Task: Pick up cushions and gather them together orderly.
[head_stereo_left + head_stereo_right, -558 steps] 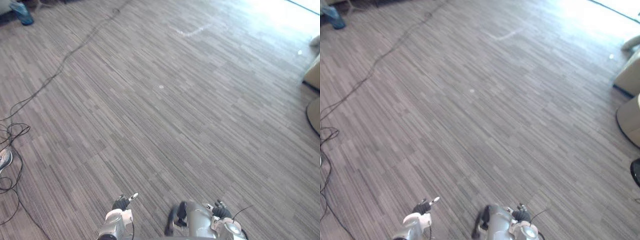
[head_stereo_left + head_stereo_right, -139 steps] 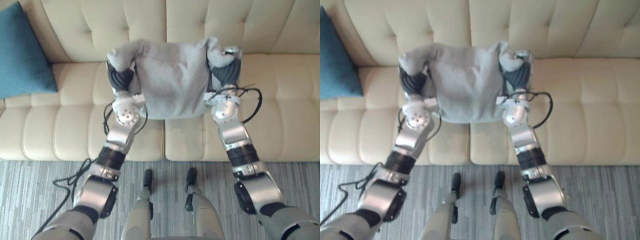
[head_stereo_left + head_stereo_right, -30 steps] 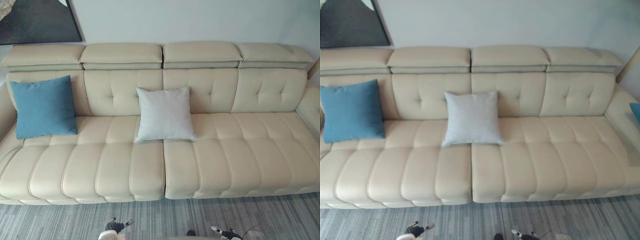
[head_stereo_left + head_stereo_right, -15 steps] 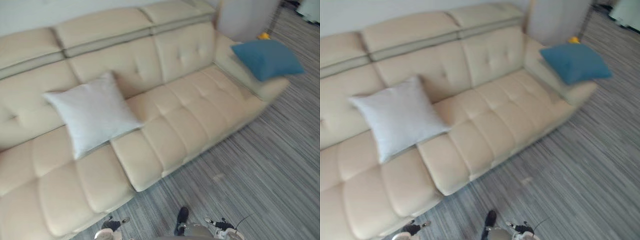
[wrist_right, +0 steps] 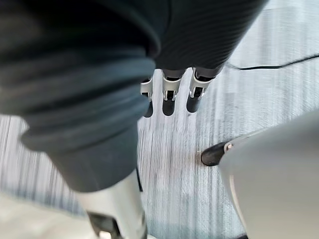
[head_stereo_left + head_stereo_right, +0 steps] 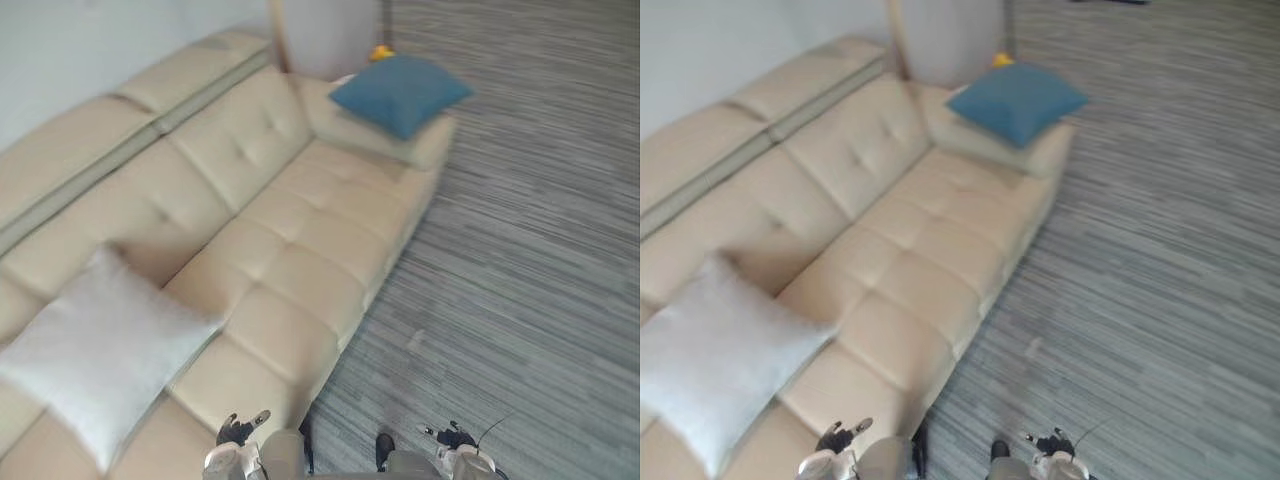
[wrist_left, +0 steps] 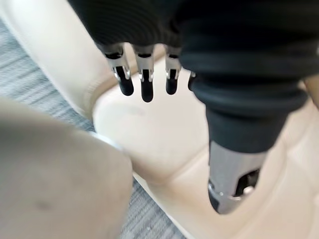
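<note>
A light grey cushion (image 6: 95,355) leans against the back of the cream sofa (image 6: 300,230) at the lower left. A blue cushion (image 6: 400,92) lies on the sofa's far armrest, well away from both hands. My left hand (image 6: 238,432) hangs low by the sofa's front edge, fingers (image 7: 142,74) straight and holding nothing. My right hand (image 6: 452,438) hangs over the striped carpet, its fingers (image 5: 169,94) relaxed and empty.
Grey striped carpet (image 6: 520,250) stretches along the right of the sofa. A pale upright panel (image 6: 325,35) and a small yellow object (image 6: 381,52) stand behind the armrest at the far end.
The camera has swung right: the grey cushion has slid toward the lower left of the picture and the blue cushion on the armrest now sits near the top centre. Both hands still hang low.
</note>
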